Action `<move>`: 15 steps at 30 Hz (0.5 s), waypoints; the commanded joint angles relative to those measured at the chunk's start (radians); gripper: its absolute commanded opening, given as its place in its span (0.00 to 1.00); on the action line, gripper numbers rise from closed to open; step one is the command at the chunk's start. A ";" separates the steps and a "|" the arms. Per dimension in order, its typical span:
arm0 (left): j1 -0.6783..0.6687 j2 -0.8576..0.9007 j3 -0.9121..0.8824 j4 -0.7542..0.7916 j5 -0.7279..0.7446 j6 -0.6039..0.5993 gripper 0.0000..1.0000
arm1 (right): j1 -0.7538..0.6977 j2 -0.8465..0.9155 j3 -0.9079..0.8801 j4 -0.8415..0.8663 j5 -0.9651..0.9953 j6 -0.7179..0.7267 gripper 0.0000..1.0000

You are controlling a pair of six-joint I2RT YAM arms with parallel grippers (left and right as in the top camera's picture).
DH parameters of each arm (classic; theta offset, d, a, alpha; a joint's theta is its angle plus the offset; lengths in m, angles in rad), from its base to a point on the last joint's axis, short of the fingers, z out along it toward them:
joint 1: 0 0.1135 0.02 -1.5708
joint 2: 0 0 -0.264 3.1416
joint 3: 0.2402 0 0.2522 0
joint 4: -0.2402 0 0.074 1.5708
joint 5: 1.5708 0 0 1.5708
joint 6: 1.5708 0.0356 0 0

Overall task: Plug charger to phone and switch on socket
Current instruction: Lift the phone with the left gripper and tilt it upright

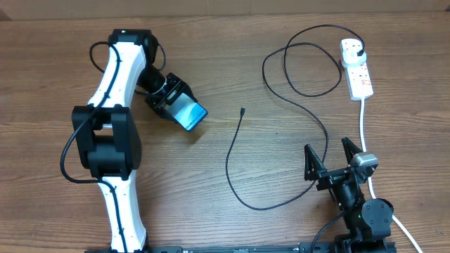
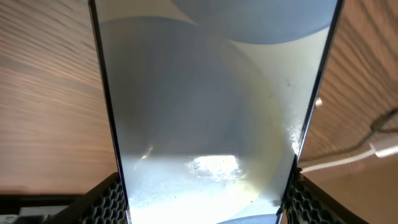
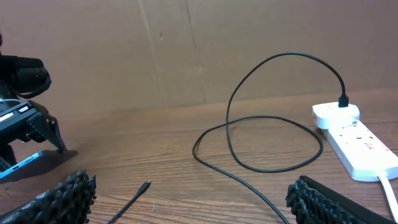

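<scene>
My left gripper (image 1: 176,104) is shut on the phone (image 1: 189,114), whose blue screen shows at the left of the table; in the left wrist view the phone (image 2: 211,106) fills the frame between the two fingers. The charger is a thin black cable (image 1: 309,116) with its connector tip (image 1: 242,109) lying free on the wood to the right of the phone. Its black plug (image 1: 360,50) sits in the white socket strip (image 1: 356,67) at the far right. My right gripper (image 1: 329,156) is open and empty at the near right. The right wrist view shows the tip (image 3: 145,186) and the strip (image 3: 357,140).
The strip's thick white cord (image 1: 363,126) runs down past my right gripper toward the front edge. The black cable loops across the right half of the table (image 1: 274,204). A cardboard wall (image 3: 186,50) stands behind the table.
</scene>
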 commanded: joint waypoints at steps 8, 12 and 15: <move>-0.032 -0.001 0.031 -0.098 0.221 -0.124 0.04 | 0.000 -0.007 -0.010 0.003 0.001 0.002 1.00; -0.032 -0.001 0.031 -0.143 0.254 -0.140 0.04 | 0.000 -0.007 -0.010 0.003 0.001 0.002 1.00; -0.032 -0.001 0.031 -0.154 0.291 -0.133 0.04 | 0.000 -0.007 -0.010 0.003 0.001 0.002 1.00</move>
